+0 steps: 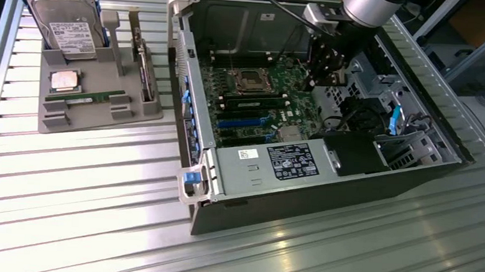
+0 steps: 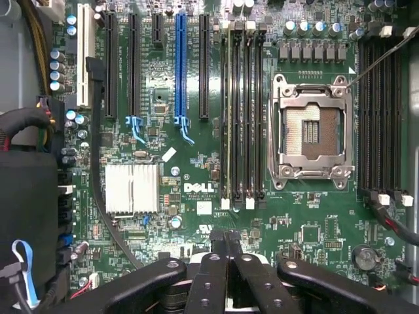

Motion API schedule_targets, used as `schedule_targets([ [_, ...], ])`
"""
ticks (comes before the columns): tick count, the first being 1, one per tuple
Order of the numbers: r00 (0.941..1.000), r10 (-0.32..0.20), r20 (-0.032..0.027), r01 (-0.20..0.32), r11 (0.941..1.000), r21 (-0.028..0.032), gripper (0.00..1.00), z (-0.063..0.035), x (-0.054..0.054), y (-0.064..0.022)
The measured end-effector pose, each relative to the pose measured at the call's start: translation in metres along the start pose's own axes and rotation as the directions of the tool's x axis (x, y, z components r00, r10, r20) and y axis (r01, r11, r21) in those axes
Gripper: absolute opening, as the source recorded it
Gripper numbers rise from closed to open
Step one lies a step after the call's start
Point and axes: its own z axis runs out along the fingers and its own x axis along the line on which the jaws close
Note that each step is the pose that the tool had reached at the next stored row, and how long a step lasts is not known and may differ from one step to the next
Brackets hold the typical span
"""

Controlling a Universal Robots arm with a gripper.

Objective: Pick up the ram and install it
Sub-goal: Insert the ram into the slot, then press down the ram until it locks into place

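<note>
The gripper (image 2: pixel 226 245) hangs clenched and empty above the motherboard (image 2: pixel 196 190) inside the computer case (image 1: pixel 306 195), while the ram (image 1: pixel 91 97) lies well off toward the exterior view's left, lengthwise left-to-right in the grey tray (image 1: pixel 85 123).

Even, cool overhead light fills the exterior view. The ribbed metal counter (image 1: pixel 82 184) reflects it in pale streaks, with a bright patch of glare near the front edge below the computer case (image 1: pixel 305 201). The inside of the case is darker, its far wall in shade. The picture is soft overall, and small print on the white label (image 1: pixel 248 154) cannot be read. In the wrist view the green circuit board (image 2: pixel 196 190) is brightly and evenly lit and fairly sharp. The silver heat sink (image 2: pixel 132 188) gleams almost white. The black end effector (image 2: pixel 226 261), close to the lens, is dark and slightly blurred.
</note>
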Motion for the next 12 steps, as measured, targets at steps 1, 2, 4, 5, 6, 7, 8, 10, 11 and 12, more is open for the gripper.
schedule_targets([
  [1, 1.0, 0.0, 0.0004, 0.0, 1.0, 0.0001, 0.1, -0.0001, 0.0, 0.0],
  [2, 1.0, 0.0, 0.0, 0.0, 1.0, 0.0, 0.1, -0.0003, 0.0, 0.0],
  [4, 1.0, 0.0, -0.0001, 0.0, 1.0, 0.0, 0.1, -0.0004, 0.0, 0.0],
  [5, 1.0, 0.0, 0.0, 0.0, 1.0, 0.0, 0.1, -0.0003, 0.0, 0.0],
  [6, 1.0, 0.0, -0.0001, 0.0, 1.0, 0.0, 0.1, -0.0004, 0.0, 0.0],
  [7, 1.0, 0.0, 0.0, 0.0, 1.0, 0.0, 0.1, -0.0004, 0.0, 0.0],
  [8, 1.0, 0.0, -0.0001, 0.0, 1.0, 0.0, 0.1, -0.0002, 0.0, 0.0015],
  [10, 1.0, 0.0, -0.0001, 0.0, 1.0, -0.0001, 0.1, 0.0043, 0.0, 0.0213],
  [11, 1.0, 0.0, 0.0, 0.0, 1.0, 0.0, 0.1, 0.0065, -0.001, 0.0271],
  [12, 1.0, 0.0, -0.0001, 0.0, 1.0, 0.0, 0.1, 0.0077, -0.001, 0.0287],
])
